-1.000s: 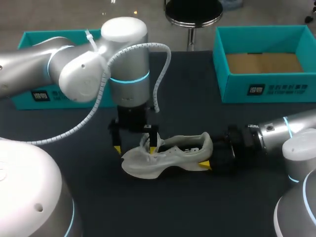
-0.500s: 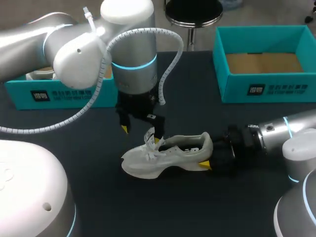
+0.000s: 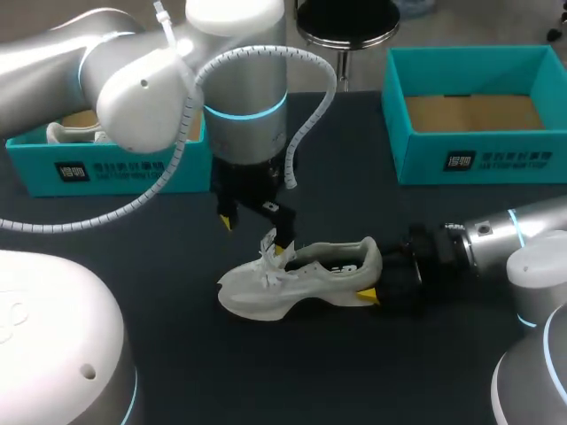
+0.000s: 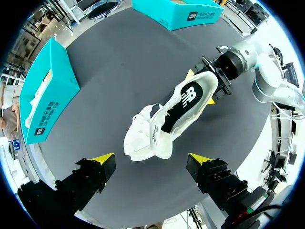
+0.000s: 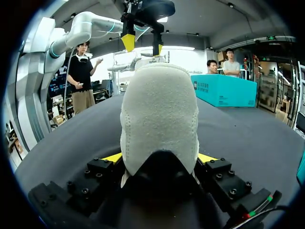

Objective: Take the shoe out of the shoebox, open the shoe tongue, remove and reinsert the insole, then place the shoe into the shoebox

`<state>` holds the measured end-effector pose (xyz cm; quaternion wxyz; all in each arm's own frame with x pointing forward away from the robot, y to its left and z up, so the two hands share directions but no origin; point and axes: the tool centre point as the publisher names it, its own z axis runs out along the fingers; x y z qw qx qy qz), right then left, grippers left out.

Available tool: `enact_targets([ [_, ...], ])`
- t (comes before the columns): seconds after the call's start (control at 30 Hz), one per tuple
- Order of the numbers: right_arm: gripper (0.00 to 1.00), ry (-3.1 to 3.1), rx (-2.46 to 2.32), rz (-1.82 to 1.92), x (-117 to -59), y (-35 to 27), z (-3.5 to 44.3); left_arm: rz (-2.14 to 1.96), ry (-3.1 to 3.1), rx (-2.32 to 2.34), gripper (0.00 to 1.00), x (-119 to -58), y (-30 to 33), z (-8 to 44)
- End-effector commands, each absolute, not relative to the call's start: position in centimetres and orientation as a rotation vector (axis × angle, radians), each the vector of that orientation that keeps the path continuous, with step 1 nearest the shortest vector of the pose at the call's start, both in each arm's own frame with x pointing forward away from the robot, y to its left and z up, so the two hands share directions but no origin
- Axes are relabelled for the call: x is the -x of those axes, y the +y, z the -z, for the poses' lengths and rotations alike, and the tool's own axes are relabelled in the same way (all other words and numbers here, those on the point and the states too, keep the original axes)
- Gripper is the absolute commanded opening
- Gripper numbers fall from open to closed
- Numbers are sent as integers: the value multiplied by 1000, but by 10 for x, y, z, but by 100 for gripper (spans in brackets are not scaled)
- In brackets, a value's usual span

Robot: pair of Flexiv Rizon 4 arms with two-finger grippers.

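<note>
Here the right gripper (image 5: 159, 157) clamps the shoe (image 5: 159, 114) heel.

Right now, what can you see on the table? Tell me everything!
Shoe: one, white, middle of the table.
Left shoebox: one, teal, far left.
Second shoe: one, white, inside the left shoebox.
Right shoebox: one, teal, far right, brown bottom showing.
Table: one, black, under everything.
Left gripper: one, yellow tips, open, above the shoe's front.
Right gripper: one, yellow tips, shut on the shoe's heel.
</note>
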<state>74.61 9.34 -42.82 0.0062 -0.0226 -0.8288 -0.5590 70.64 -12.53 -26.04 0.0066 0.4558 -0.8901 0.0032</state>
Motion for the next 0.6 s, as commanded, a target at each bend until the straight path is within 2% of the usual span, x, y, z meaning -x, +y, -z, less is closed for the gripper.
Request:
enact_targets([
  [0.03,0,-2596,73,1747,-746,97,434,-9,-2784,-1426,100,-707,-126,261],
  [0.4,0,-2596,73,1747,-746,97,434,-5,-2826,-1396,100,-708,-129,259],
  [0.6,0,-2596,73,1747,-746,97,434,-82,-3078,-709,100,-709,-148,252],
])
